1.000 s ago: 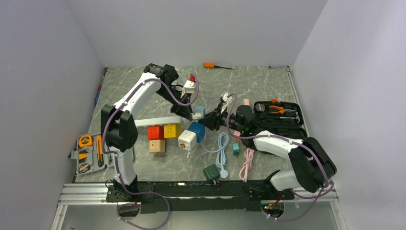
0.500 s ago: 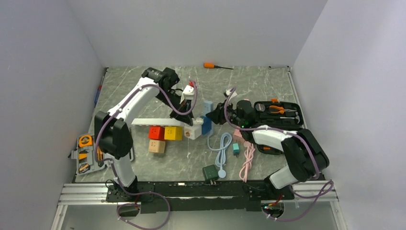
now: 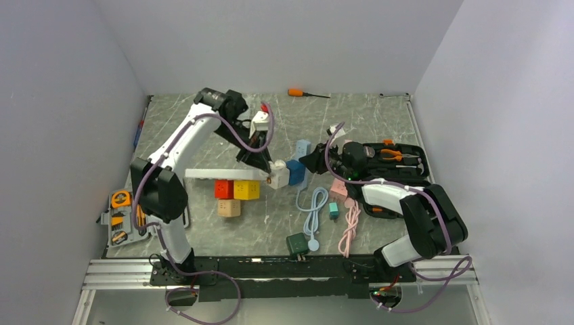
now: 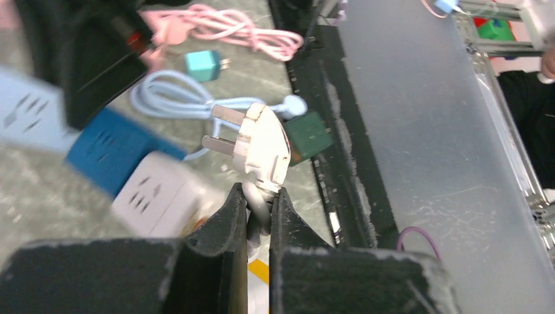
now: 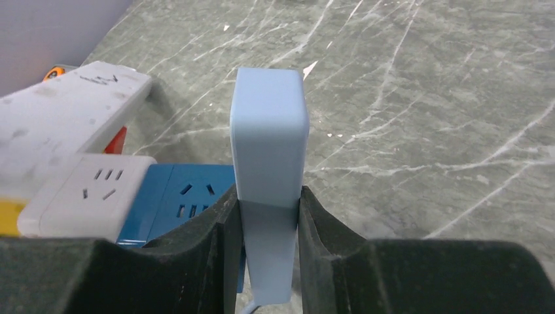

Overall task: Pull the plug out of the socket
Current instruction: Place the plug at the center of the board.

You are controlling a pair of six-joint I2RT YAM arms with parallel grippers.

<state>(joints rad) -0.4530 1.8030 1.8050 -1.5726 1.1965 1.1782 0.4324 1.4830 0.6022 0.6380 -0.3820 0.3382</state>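
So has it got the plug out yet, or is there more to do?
Looks done: the white plug is held clear, both prongs bare, in no socket. In hand: the left gripper pinches its neck, the right gripper clamps the light blue socket block. Left: probably just setting them down.

Left arm reaches to mid table, with the left gripper high above a white cube; its jaws are too small to read from here. A blue cube touches the white cube's right side. The right gripper comes in from the right, up against a pale-blue socket beside the blue cube. A white strip lies left of the cubes. A red cube and a yellow cube sit side by side below it, and a tan cube sits under the red. Nearer the bases are a blue cable, teal adapter, pink cable and green adapter. Black tool case at right, tool tray near-left, orange screwdriver at the far edge.
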